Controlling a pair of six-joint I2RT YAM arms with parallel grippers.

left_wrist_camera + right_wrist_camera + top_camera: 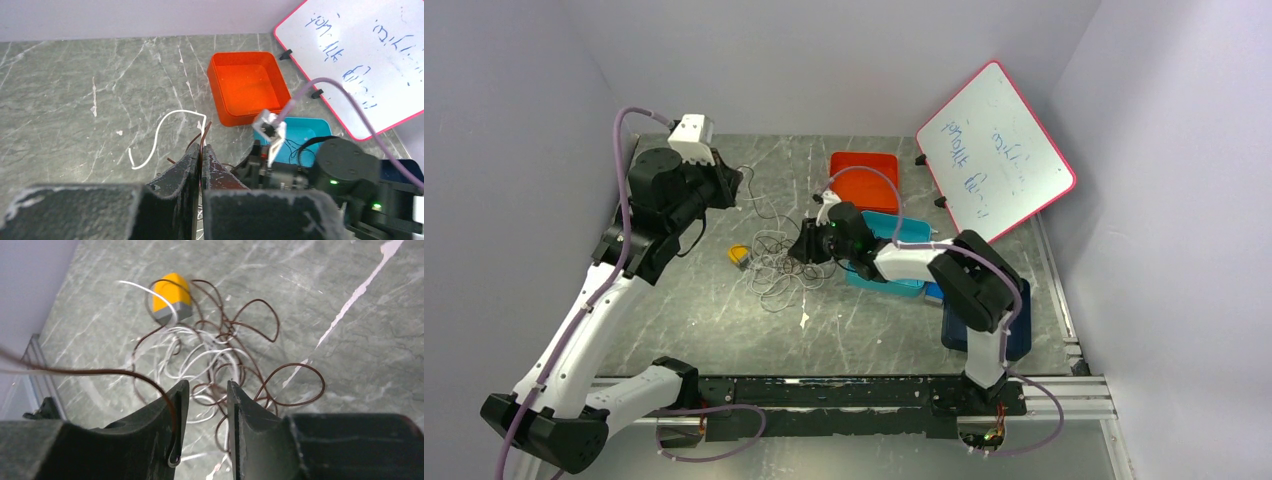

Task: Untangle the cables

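Observation:
The cables lie in a loose tangle of white and dark brown loops at the middle of the table. A yellow and grey plug sits at the tangle's left edge. My left gripper, raised at the back left, is shut on a dark brown cable that runs up out of its tips. A white cable end curls in the air beyond it. My right gripper hangs open just over the tangle's right side. A brown strand drapes over its left finger.
An orange bin stands at the back, and a blue bin sits under the right arm. A whiteboard leans against the right wall. A dark blue block lies beside the right arm's base. Grey walls close three sides.

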